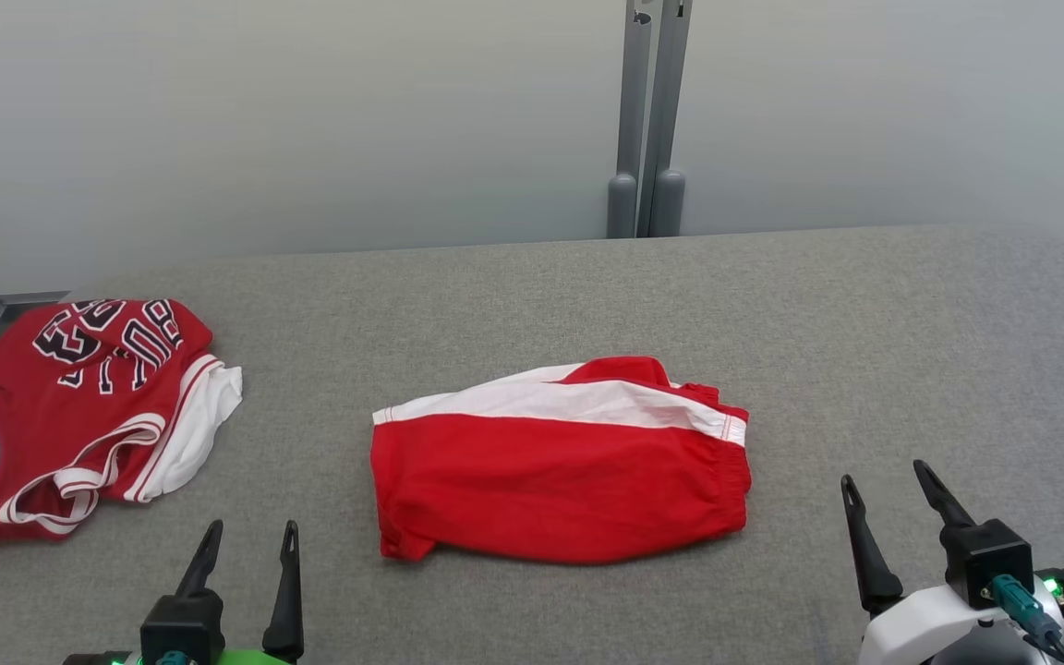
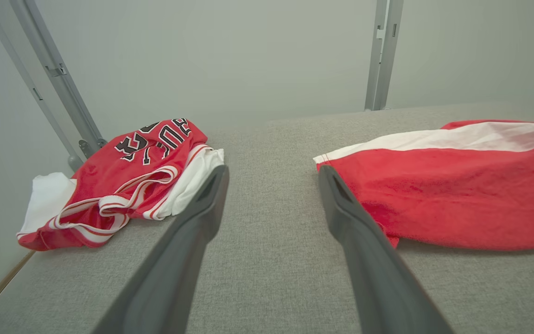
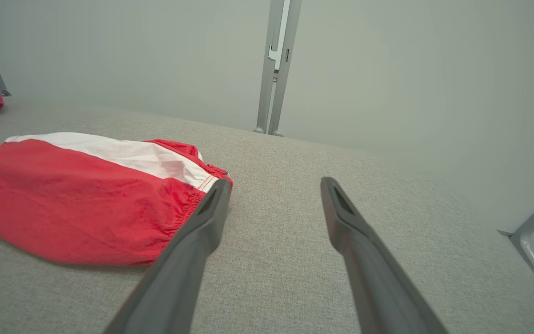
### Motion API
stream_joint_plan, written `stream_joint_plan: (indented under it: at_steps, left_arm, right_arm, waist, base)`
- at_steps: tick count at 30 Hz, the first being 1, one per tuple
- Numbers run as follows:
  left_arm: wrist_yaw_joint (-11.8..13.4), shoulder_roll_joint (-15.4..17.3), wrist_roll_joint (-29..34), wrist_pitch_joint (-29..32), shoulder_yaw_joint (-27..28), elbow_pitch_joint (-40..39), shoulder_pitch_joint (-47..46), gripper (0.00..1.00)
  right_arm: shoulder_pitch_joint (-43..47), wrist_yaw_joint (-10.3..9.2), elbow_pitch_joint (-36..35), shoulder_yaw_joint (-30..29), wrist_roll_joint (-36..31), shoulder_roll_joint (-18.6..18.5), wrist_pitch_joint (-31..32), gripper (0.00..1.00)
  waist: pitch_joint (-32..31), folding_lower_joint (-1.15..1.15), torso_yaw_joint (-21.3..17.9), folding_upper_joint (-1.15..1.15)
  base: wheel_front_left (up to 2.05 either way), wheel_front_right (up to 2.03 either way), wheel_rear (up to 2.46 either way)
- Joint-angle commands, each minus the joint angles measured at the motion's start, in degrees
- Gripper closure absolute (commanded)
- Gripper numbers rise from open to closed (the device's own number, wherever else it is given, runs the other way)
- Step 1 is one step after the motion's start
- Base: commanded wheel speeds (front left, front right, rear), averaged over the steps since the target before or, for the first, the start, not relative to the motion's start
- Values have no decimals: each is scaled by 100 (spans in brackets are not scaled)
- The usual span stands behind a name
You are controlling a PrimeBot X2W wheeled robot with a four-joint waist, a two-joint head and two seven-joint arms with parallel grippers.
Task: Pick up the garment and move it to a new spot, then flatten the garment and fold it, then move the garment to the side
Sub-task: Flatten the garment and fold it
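Folded red-and-white fabric shorts (image 1: 560,471) lie at the middle of the grey cloth-covered table (image 1: 864,314). The left gripper (image 1: 252,526) and right gripper (image 1: 884,473) (fingers spread wide, empty) hover over the table's near edge.

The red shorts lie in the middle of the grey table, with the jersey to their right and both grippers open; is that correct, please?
Not quite: the jersey lies to the left of the red shorts, near the table's left edge, as the head view shows. The rest holds: the shorts lie mid-table, and the left gripper and right gripper both stand open.
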Motion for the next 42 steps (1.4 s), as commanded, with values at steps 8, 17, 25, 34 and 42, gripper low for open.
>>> stream_joint_plan:
  at_steps: [8, 17, 25, 34, 42]
  left_arm:
    - [-24, 67, -179, -28, 85, 111, 80, 0]
    - [-244, 129, -226, 266, -116, 197, -255, 0]
    - [-646, 101, -659, 1910, -278, 524, -1308, 0]
    - [-591, -56, -1034, 3907, -317, 1228, -2945, 0]
    - [-612, -128, -1086, 4677, -463, 1934, -3824, 0]
  right_arm:
    - [25, -8, 134, 108, 200, -14, 63, 0]
    - [-161, -7, 108, 218, 300, -14, 361, 0]
    - [-874, -8, -40, 279, 880, -15, 2653, 0]
    - [-2097, -5, -211, 441, 1167, -14, 4641, 0]
    - [-2783, -5, -3, 927, 1131, -13, 5079, 0]
  waist:
    - [8, 0, 2, 0]
    - [106, 0, -5, 0]
    - [343, 0, -85, 0]
    - [969, 0, -183, 0]
    - [1400, 0, -309, 0]
  base:
    - [0, 0, 0]
    - [0, 0, 0]
    - [0, 0, 0]
    - [0, 0, 0]
    - [0, 0, 0]
